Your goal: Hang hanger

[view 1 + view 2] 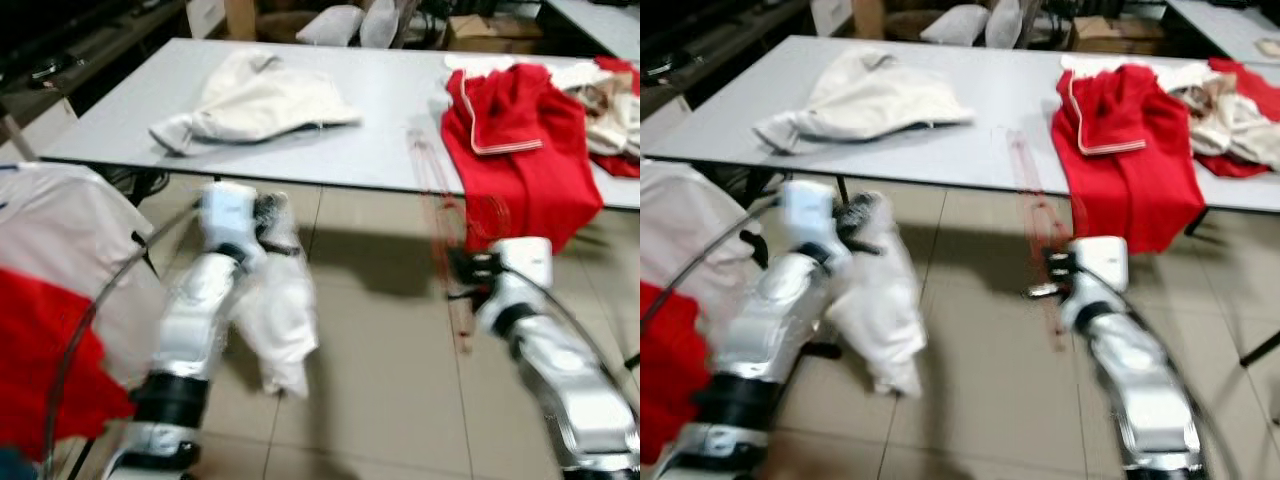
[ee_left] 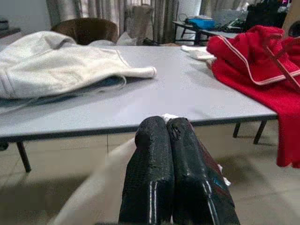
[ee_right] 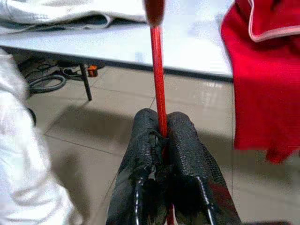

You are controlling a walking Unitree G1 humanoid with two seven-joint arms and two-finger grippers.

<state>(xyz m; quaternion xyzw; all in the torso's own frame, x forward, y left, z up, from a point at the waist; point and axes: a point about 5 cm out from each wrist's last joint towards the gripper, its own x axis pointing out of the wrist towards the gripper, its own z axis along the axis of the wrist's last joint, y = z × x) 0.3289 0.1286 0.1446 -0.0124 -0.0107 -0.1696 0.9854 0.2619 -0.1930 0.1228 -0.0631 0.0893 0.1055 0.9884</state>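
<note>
A thin red hanger [image 1: 441, 215] shows as a blurred streak in front of the table edge. My right gripper [image 1: 462, 275] is shut on the hanger's rod [image 3: 158, 61], which sticks out past the fingertips [image 3: 149, 123]. My left gripper [image 1: 268, 226] is shut on a white garment [image 1: 281, 322] that hangs down from it toward the tiled floor. In the left wrist view its fingers [image 2: 152, 133] are pressed together, with the white cloth [image 2: 101, 187] under them. Both grippers are below the table's near edge.
A grey table [image 1: 380, 120] stands ahead, with a white garment [image 1: 255, 100] on its left part. A red garment [image 1: 520, 150] hangs over its front edge on the right. At my left, white and red clothes [image 1: 45, 300] show behind a curved black cable of my left arm.
</note>
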